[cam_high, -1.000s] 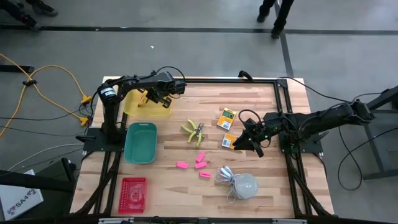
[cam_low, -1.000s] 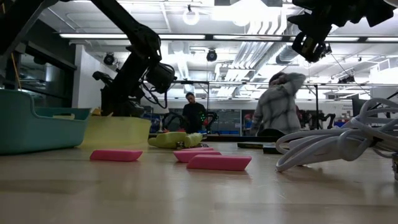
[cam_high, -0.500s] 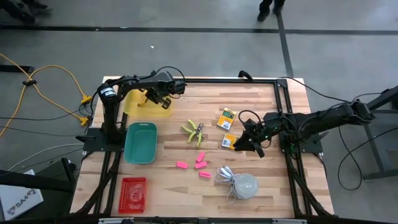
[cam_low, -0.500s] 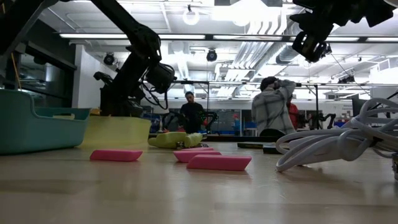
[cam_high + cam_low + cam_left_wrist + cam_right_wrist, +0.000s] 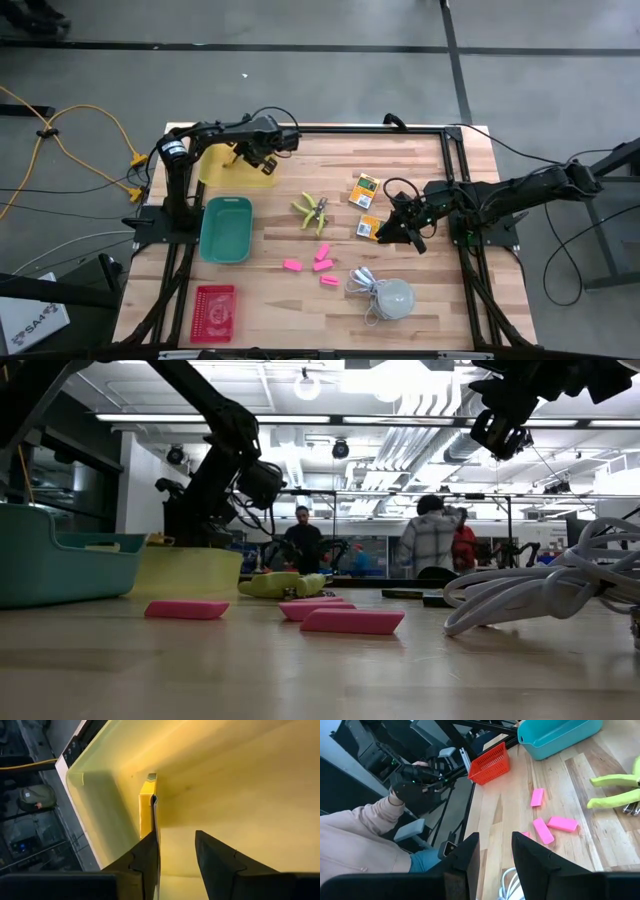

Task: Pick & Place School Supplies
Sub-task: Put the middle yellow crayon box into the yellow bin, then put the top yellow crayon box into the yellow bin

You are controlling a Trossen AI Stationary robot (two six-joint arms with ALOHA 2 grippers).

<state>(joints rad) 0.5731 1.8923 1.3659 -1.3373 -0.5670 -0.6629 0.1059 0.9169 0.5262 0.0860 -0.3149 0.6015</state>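
Left pincer [image 5: 175,852] over the translucent yellow plastic bin [image 5: 226,164], fingers apart

A flat yellow cardboard box [image 5: 146,807] stands on edge inside the smooth-walled bin, against one dark finger, not clamped. Right pincer [image 5: 396,228], fingers apart and empty, hovers by two more small flat boxes [image 5: 366,187] on the pale wood-plank surface [image 5: 430,300]. Lime-green-handled pliers [image 5: 313,211] and rubbery pink eraser blocks [image 5: 322,264] lie mid-surface, near a teal tub [image 5: 226,228].

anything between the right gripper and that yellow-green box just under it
Nothing visible. In the high view the right gripper hovers at the small box, its fingers apart and empty, with bare table around it. The second box lies clear, farther back.
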